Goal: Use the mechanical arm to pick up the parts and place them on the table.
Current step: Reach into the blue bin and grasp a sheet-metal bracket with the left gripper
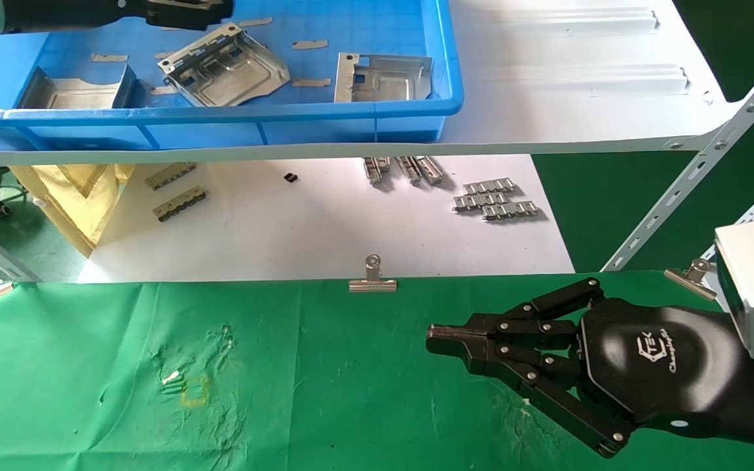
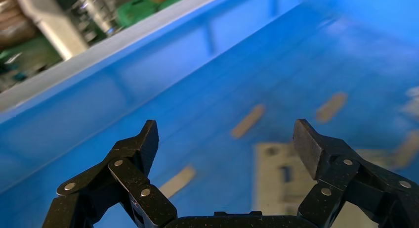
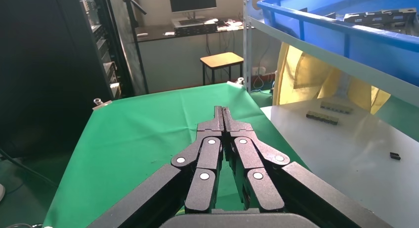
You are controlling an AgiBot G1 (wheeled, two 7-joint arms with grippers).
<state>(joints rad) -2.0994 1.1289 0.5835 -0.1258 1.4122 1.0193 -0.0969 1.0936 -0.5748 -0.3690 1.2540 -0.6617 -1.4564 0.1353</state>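
Three silvery stamped parts lie in the blue tray (image 1: 233, 116): one at the left (image 1: 72, 93), one tilted in the middle (image 1: 228, 67), one at the right (image 1: 385, 80). My left gripper (image 1: 215, 14) hovers over the tray's far side, just beyond the middle part. In the left wrist view it (image 2: 227, 134) is open and empty, with a blurred part (image 2: 276, 176) below it. My right gripper (image 1: 444, 340) is shut and empty, just above the green table (image 1: 324, 392). It also shows shut in the right wrist view (image 3: 223, 112).
The tray sits on a white shelf board (image 1: 580, 85) with slanted metal struts (image 1: 698, 176) at the right. On the lower white board (image 1: 324, 229) lie grey link strips (image 1: 495, 199). Binder clips (image 1: 372, 278) hold the cloth's far edge. Tape strips lie in the tray.
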